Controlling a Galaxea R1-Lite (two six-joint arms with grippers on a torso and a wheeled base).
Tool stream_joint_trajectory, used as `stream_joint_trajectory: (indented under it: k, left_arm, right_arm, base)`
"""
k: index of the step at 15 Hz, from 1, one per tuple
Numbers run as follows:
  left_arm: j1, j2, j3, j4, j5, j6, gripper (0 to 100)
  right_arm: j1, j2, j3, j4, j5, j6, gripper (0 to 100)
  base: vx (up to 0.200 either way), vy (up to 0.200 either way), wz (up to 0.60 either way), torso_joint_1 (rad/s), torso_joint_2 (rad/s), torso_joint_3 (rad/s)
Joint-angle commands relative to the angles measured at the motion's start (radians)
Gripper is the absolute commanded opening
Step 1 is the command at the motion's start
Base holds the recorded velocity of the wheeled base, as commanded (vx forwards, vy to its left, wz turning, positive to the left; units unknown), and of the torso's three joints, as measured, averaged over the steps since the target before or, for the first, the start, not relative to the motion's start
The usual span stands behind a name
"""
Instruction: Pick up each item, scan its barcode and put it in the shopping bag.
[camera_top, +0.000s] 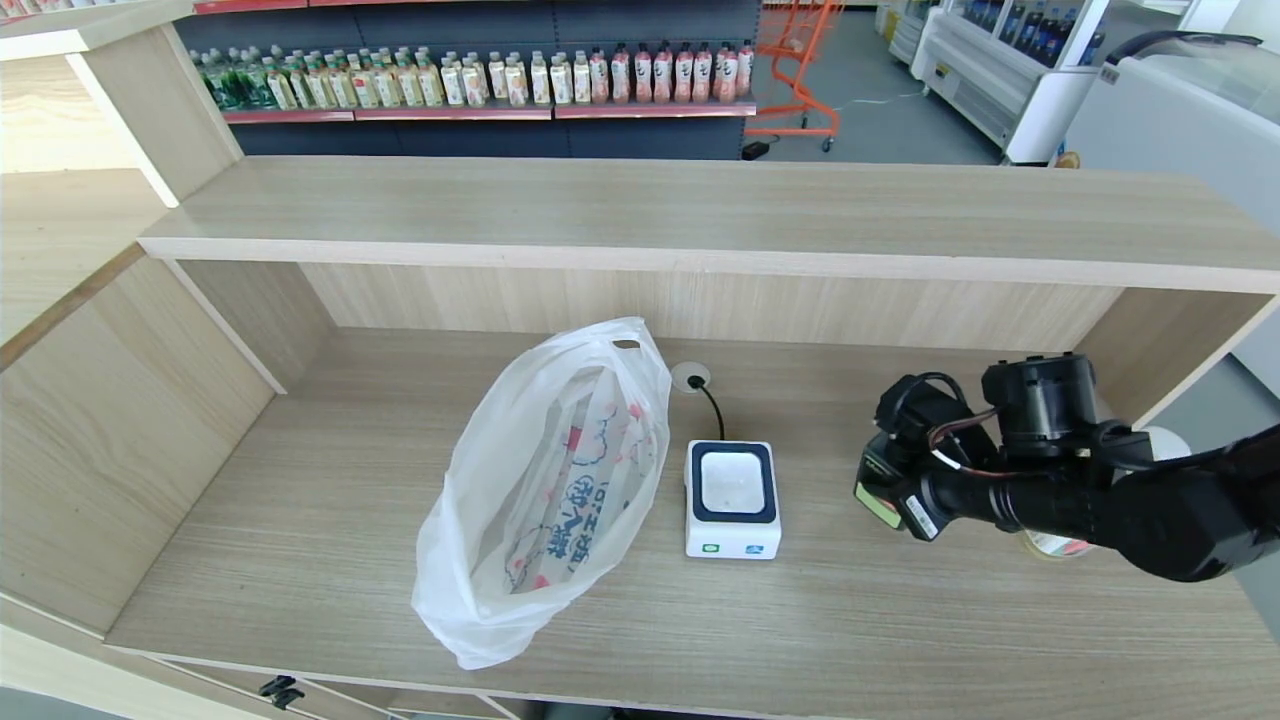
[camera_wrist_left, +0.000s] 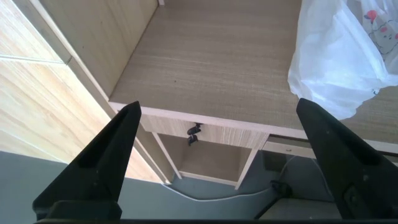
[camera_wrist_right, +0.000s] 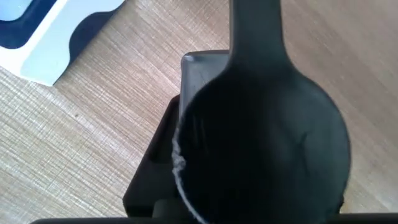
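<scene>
Judging by the layout, the printed shopping bag (camera_top: 462, 570) lies empty on the desk (camera_top: 300, 560), the right gripper (camera_top: 895, 500) jaws appear closed on a dark item (camera_top: 880, 506) just right of the scanner (camera_top: 732, 497), a round container (camera_top: 1050, 545) waits beneath that arm, and the left gripper (camera_wrist_left: 217, 109) jaws stand wide, empty.

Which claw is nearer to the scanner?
Right. The right claw hangs just beside the scanner, on its right; the left claw is out past the counter's front edge, beyond the bag.
</scene>
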Motion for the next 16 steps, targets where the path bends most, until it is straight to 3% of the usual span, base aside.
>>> stream_joint_trajectory:
  k: [1,3,5,6,7,8,10,11,12,14,16]
  left_arm:
    - [0.0,0.0,0.0,0.0,0.001,0.0,100]
    - [0.0,0.001,0.0,0.0,0.001,0.0,100]
    - [0.0,0.001,0.0,0.0,0.001,0.0,100]
    - [0.0,0.0,0.0,0.0,0.001,0.0,100]
    - [0.0,0.001,0.0,0.0,0.001,0.0,100]
    - [0.0,0.001,0.0,0.0,0.001,0.0,100]
    - [0.0,0.001,0.0,0.0,0.001,0.0,100]
    - [0.0,0.001,0.0,0.0,0.001,0.0,100]
    - [0.0,0.001,0.0,0.0,0.001,0.0,100]
    - [0.0,0.001,0.0,0.0,0.001,0.0,100]
    - [0.0,0.001,0.0,0.0,0.001,0.0,100]
  right_arm:
    - [0.0,-0.143,0.044,-0.006,-0.002,-0.002,0]
    - [-0.002,-0.406,0.276,-0.132,-0.002,-0.061,0]
    - [-0.01,-0.464,0.287,-0.169,0.001,-0.248,0]
    - [-0.01,-0.462,0.297,-0.241,0.032,-0.404,0]
    - [-0.01,-0.456,0.299,-0.293,0.135,-0.593,0]
    - [-0.01,-0.453,0.297,-0.315,0.316,-0.797,0]
    - [0.01,-0.441,0.294,-0.307,0.643,-1.357,0]
    - [0.043,-0.429,0.296,-0.25,0.741,-1.586,0]
    - [0.076,-0.409,0.294,-0.105,0.802,-1.785,0]
    - [0.089,-0.404,0.284,0.069,0.905,-2.024,0]
    - [0.106,-0.392,0.279,0.109,1.06,-2.225,0]
  base:
    - [0.0,0.0,0.0,0.0,0.0,0.0]
    - [0.0,0.0,0.0,0.0,0.0,0.0]
    - [0.0,0.0,0.0,0.0,0.0,0.0]
    - [0.0,0.0,0.0,0.0,0.0,0.0]
    - [0.0,0.0,0.0,0.0,0.0,0.0]
    - [0.0,0.0,0.0,0.0,0.0,0.0]
    - [0.0,0.0,0.0,0.0,0.0,0.0]
    - [0.0,0.0,0.0,0.0,0.0,0.0]
    - [0.0,0.0,0.0,0.0,0.0,0.0]
    - [0.0,0.0,0.0,0.0,0.0,0.0]
    - [0.0,0.0,0.0,0.0,0.0,0.0]
